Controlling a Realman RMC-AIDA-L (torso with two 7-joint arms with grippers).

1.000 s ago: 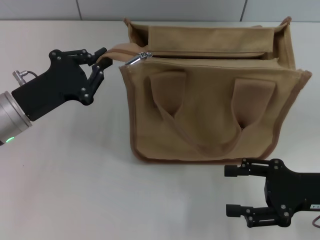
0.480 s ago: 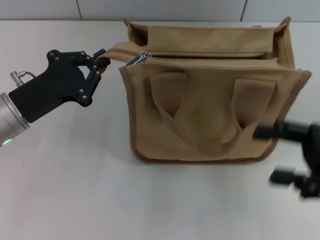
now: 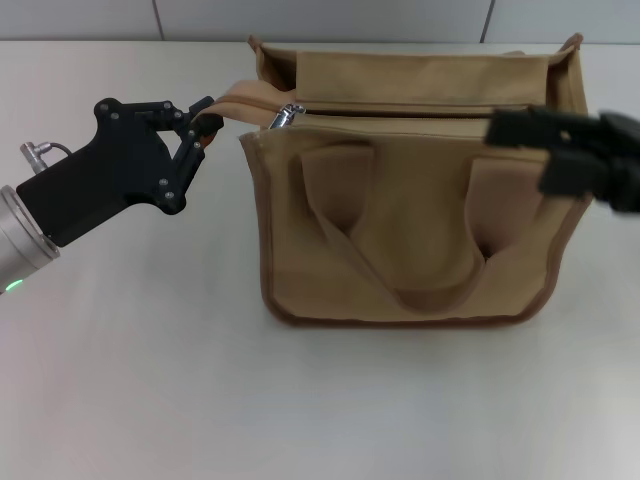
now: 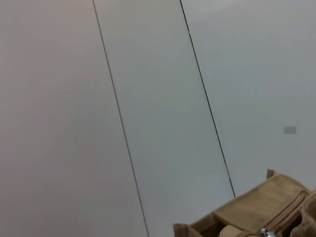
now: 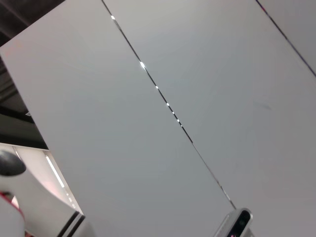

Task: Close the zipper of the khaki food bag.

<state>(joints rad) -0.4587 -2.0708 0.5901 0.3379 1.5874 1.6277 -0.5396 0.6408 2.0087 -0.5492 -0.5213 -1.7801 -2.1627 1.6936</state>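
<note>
The khaki food bag [image 3: 400,230] stands in the middle of the table, handles hanging down its front. Its zipper [image 3: 410,112] runs along the top, with the silver slider [image 3: 285,116] at the bag's left end. My left gripper [image 3: 203,124] is shut on the zipper's khaki tape tab that sticks out past the bag's left end. My right gripper [image 3: 521,154] is blurred, open and empty, in the air in front of the bag's top right corner. A corner of the bag [image 4: 256,212] shows in the left wrist view, with the slider [image 4: 268,232] at the picture's edge.
The bag stands on a pale table [image 3: 150,380] with a grey panelled wall [image 3: 320,18] behind it. The right wrist view shows mostly wall panels [image 5: 197,98].
My right arm has risen from the table's front right corner to the level of the bag's top right. My left gripper has stayed on the tape tab.
</note>
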